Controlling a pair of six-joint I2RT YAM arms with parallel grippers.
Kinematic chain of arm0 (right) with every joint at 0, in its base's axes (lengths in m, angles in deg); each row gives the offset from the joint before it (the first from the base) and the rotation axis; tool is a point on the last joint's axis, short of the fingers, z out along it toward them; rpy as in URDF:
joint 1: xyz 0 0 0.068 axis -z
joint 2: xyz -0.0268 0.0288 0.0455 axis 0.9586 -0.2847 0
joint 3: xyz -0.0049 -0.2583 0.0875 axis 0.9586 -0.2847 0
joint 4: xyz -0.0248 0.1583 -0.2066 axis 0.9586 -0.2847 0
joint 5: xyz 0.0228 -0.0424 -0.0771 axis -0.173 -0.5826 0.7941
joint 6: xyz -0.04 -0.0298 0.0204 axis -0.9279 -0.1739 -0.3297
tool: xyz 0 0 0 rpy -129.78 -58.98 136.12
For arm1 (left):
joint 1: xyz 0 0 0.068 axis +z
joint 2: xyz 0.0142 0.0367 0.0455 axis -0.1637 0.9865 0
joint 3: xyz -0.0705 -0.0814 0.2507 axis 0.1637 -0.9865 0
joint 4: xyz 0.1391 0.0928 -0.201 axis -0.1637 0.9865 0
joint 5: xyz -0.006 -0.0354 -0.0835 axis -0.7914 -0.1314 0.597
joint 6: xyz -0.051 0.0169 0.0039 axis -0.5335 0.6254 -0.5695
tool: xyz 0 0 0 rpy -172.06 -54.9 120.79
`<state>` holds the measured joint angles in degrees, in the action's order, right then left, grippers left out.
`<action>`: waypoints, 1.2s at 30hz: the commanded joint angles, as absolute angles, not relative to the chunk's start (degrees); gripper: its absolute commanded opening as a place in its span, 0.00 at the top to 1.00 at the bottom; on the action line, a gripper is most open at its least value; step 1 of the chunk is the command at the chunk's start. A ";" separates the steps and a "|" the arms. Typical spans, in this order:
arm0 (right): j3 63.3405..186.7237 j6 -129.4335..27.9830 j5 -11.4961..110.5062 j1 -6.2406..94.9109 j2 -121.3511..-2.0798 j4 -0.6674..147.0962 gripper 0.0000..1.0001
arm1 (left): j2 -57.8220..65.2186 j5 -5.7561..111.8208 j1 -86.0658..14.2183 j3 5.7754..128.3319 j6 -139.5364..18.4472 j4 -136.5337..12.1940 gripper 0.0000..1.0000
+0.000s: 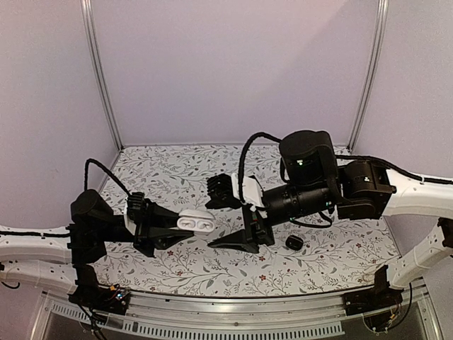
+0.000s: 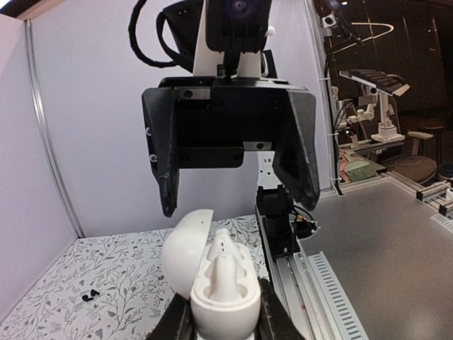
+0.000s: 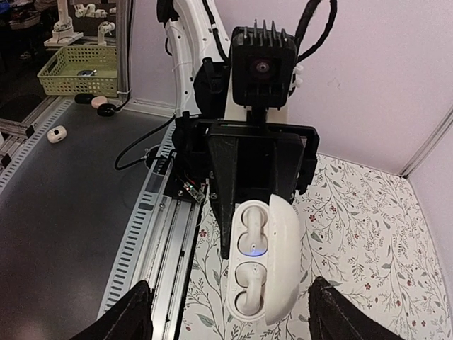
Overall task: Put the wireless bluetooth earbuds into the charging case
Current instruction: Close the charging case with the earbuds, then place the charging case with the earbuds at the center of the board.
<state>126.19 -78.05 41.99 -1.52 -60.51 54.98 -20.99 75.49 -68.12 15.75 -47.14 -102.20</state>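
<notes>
Overhead, the left gripper (image 1: pixel 177 227) pinches the white charging case (image 1: pixel 197 222) at one end and holds it above the floral-print table (image 1: pixel 163 177), lid open and wells facing up. Near the case's free end sits the right gripper (image 1: pixel 228 216), jaws spread wide and gripping nothing. A small black rounded object (image 1: pixel 294 243) lies on the table under the right arm; what it is cannot be told from here. Left wrist view: the case is clamped between the two fingers at the bottom edge, its lid tipped to the left, and both moulded wells look white inside. Beyond the case the right gripper faces the camera, fingers apart and not touching it. Two tiny dark specks, apparently the wireless bluetooth earbuds (image 2: pixel 88 296), lie on the table at lower left, well apart from the case. Right wrist view: its own fingers stand wide apart at the lower corners, with the case ahead between them, untouched. A blue light (image 3: pixel 253 251) glows inside the upper well. The left gripper's black fingers grip the case's far end.
</notes>
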 commanded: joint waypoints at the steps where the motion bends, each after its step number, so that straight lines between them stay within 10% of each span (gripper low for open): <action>1: 127.35 -79.48 39.54 -1.42 -61.68 54.97 0.27 | -21.05 75.92 -67.53 16.75 -47.60 -104.06 1.00; 23: 130.83 -84.48 47.97 -6.52 -66.26 50.31 0.45 | -20.35 69.90 -67.47 16.72 -51.35 -104.09 1.00; 36: 122.95 -82.61 63.44 -1.73 -58.03 60.56 0.26 | -13.54 66.76 -65.62 18.10 -60.16 -107.29 1.00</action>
<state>124.29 -80.94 54.18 -1.61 -59.70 56.20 -15.28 68.10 -66.35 15.79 -56.12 -104.12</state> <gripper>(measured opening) 0.734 0.220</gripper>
